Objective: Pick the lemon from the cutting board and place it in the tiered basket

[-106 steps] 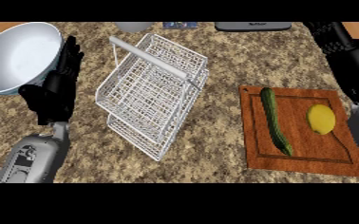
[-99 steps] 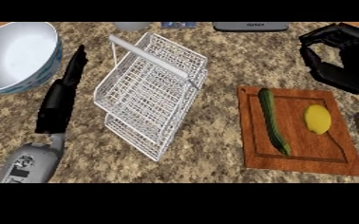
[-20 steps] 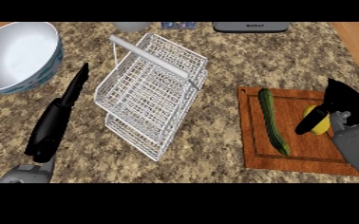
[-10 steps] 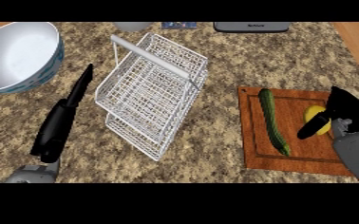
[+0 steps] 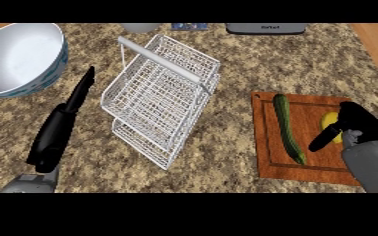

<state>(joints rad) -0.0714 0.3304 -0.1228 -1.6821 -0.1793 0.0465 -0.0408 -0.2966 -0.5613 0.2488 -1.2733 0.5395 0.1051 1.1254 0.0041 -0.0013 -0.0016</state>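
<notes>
Down at the lower right, the right hand (image 5: 353, 124) sits over the far end of the wooden cutting board (image 5: 269, 166), its black fingers curled round the lemon (image 5: 329, 121), of which only a yellow sliver shows on the hand's left side. The thumb angles down and left across the board. Whether the lemon is lifted clear or touching the wood is hard to judge, since the hand hides most of it. Beside it, nearer the board's left edge, a long green cucumber (image 5: 289, 130) lies lengthwise, apart from the hand.

Across the speckled granite counter (image 5: 229, 60), the white wire tiered basket (image 5: 161, 100) stands in the middle, tilted in this view, its pale bar handle running diagonally above the upper tier and the lower tier jutting out below. Nothing lies in either tier.

On the left, the left hand (image 5: 60, 126) rests near the basket without touching it, fingers straight and together, pointing up toward the counter's back. Above it, a large white bowl (image 5: 26, 55) with a blue outer wall sits at the left edge.
</notes>
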